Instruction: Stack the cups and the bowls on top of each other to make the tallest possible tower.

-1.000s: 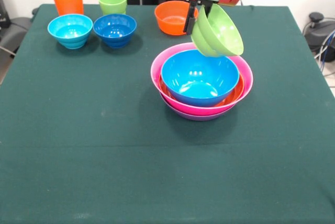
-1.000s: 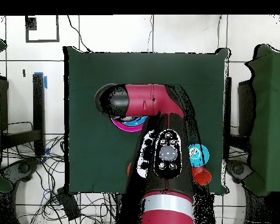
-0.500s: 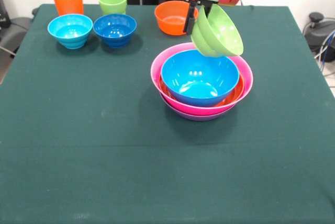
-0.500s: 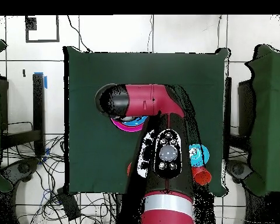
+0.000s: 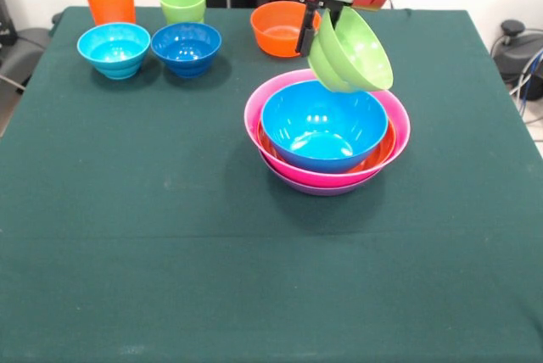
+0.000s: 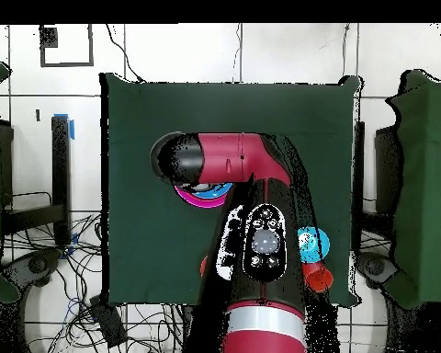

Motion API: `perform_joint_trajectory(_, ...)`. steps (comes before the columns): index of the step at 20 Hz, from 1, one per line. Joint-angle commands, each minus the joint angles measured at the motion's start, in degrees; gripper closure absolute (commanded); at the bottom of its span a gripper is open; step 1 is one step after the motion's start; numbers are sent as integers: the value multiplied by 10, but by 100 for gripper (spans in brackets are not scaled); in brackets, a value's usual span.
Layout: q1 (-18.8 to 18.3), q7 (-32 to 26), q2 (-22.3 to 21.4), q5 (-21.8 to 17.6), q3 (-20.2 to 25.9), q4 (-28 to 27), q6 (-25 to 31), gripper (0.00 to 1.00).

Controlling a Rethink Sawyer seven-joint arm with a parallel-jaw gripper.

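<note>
The gripper (image 5: 321, 28) has its jaws clamped on the rim of a glossy small lime green bowl (image 5: 352, 51) — tilted, held above the tower (image 5: 327, 132), whose smooth round blue bowl (image 5: 322, 124) nests in orange, pink and purple ones on the dark green surface (image 5: 170, 227).

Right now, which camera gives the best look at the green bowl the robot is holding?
The front view. There the small lime green bowl hangs tilted from the tool, above the blue bowl of the tower. In the overhead view the arm covers it entirely.
</note>
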Motion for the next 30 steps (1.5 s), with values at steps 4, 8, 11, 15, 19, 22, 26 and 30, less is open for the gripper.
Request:
perform_joint_trajectory(4,11,66,18,10,22,6,31,100)
perform_joint_trajectory(8,8,63,19,12,24,7,28,100)
perform_joint_trajectory(11,4,56,17,12,29,10,20,100)
perform_joint_trajectory(15,3,55,17,13,29,9,19,0)
perform_joint_trajectory(19,3,56,18,14,29,8,19,0)
perform_joint_trajectory(22,9,65,20,14,22,4,34,0)
perform_joint_trajectory(26,7,64,21,18,24,9,26,0)
perform_joint_trajectory(30,8,62,21,18,23,7,27,0)
